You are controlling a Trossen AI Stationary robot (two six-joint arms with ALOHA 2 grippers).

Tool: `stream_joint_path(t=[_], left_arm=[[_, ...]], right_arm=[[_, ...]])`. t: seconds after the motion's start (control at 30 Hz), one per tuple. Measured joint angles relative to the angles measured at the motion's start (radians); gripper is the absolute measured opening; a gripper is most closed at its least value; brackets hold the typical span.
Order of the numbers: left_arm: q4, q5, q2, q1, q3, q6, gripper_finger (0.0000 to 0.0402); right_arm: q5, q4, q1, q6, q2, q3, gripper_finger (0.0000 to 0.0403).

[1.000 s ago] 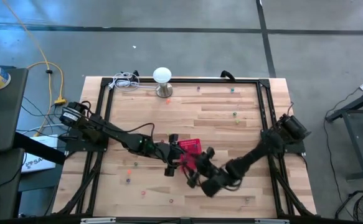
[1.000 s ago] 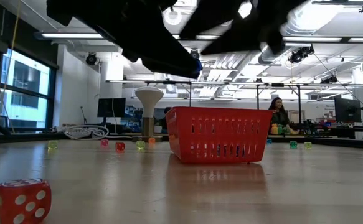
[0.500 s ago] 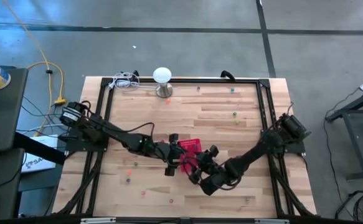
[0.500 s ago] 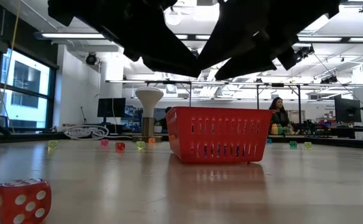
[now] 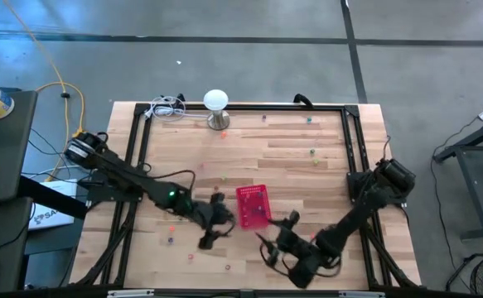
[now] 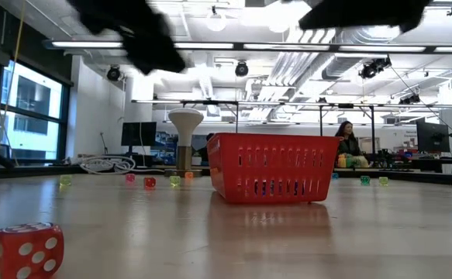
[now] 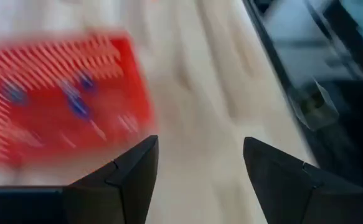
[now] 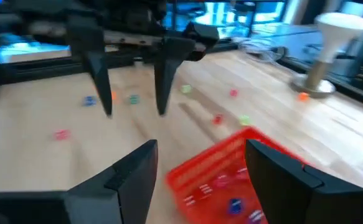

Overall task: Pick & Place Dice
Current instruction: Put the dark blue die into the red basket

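From above, the red basket [image 5: 253, 205] is sitting near the middle of the desk [image 5: 307, 178], slightly toward the lower half of the frame. The left gripper [image 5: 210, 229] is hanging just left of the basket, apart from it, its fingers standing apart and empty. The right gripper [image 5: 272, 242] is hovering just below and right of the basket, its fingers also apart with nothing between them. Dice [image 5: 313, 151] are lying scattered over the wood: a few along the upper edge, some at the lower left, one near the lower right. A lamp [image 5: 216, 106] is standing at the upper edge, and a black frame [image 5: 353, 157] is running along the desk's sides. Wide bare wood is lying open in the upper right.

From desk height, the basket [image 6: 270, 167] is standing at centre frame with clear floor all round it. A big red die [image 6: 25, 249] is sitting at the lower left; small dice [image 6: 149, 182] are lining the far edge. The arms are showing as dark shapes along the top. A person [image 6: 347, 143] is sitting far back at right.

In the left wrist view, the fingers [image 7: 128, 174] are spread wide, the basket [image 7: 63, 93] lying beyond them with blue dice [image 7: 78, 106] inside, bare wood beside it.

In the right wrist view, the fingers [image 8: 134, 177] are parted, the basket [image 8: 221, 174] lying beyond them with dice [image 8: 234, 204] in it, the left gripper [image 8: 134, 74] hanging farther off.
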Motion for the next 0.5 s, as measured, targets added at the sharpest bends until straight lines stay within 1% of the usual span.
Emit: stream_joint_path(t=[0.1,0.2,0.3,0.37,0.5], left_arm=[[-0.12,0.075,-0.029,-0.062,0.0,-0.079,0.0227],[-0.197,0.102,-0.037,-0.127,0.0,-0.11,0.0227],[-0.191,0.096,-0.037,-0.173,0.0,-0.099,0.0227],[-0.188,0.07,-0.037,-0.193,0.0,-0.111,0.0227],[-0.204,0.066,-0.037,-0.209,0.0,-0.158,0.0227]], right_arm=[[0.005,0.098,0.041,-0.064,0.0,0.0,0.0231],[0.006,0.169,0.065,-0.104,0.0,0.0,0.0231],[-0.018,0.225,0.079,-0.104,0.0,0.0,0.0231],[-0.029,0.254,0.087,-0.104,0.003,0.0,0.0231],[-0.04,0.26,0.096,-0.1,0.006,0.0,0.0231]])
